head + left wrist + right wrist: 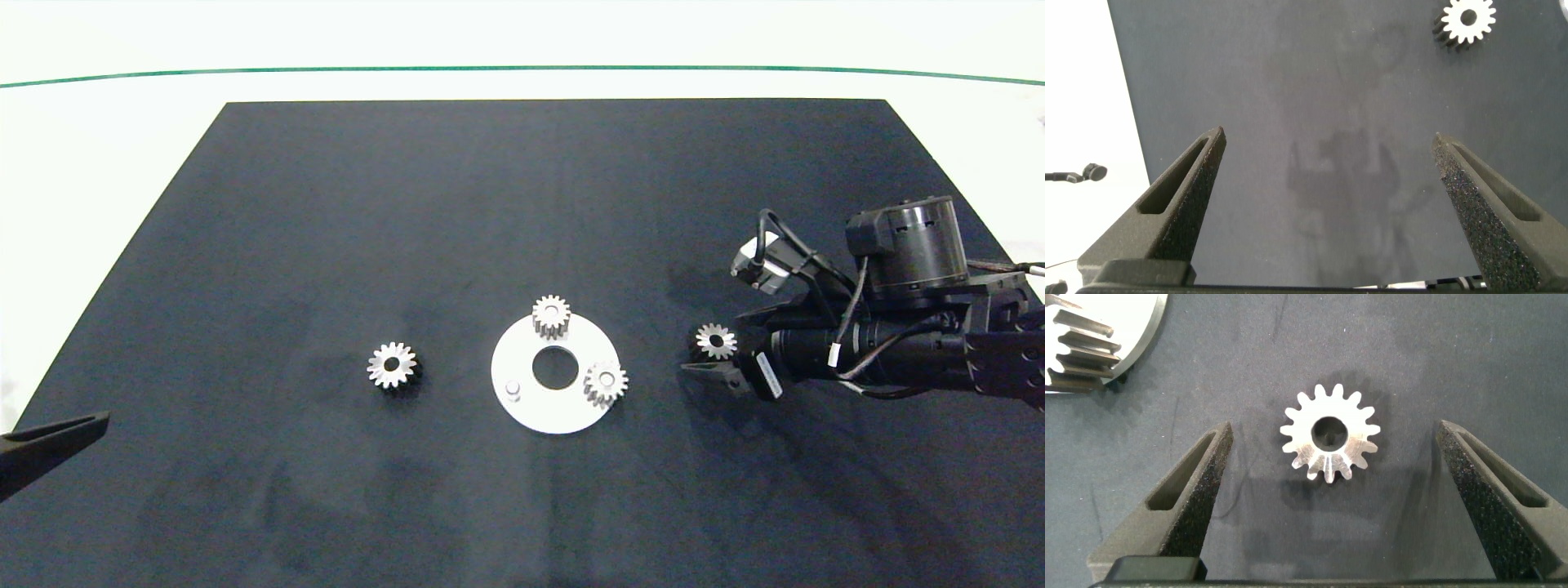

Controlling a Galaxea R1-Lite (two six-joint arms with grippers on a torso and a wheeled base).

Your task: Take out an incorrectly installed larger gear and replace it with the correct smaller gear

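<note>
While the head view looks down on the bench, we see the smaller gear lying on the dark mat between the right tool's wide-spread fingers, right of the white disc. A larger gear lies left of the disc. From the left wrist, our left tool gapes wide over bare mat. From the right wrist, the gear sits untouched. We read no writing.

You see a white plate with two gears and a bare peg. One gear lies left. Another gear sits by the right gripper, maybe between its fingers.
</note>
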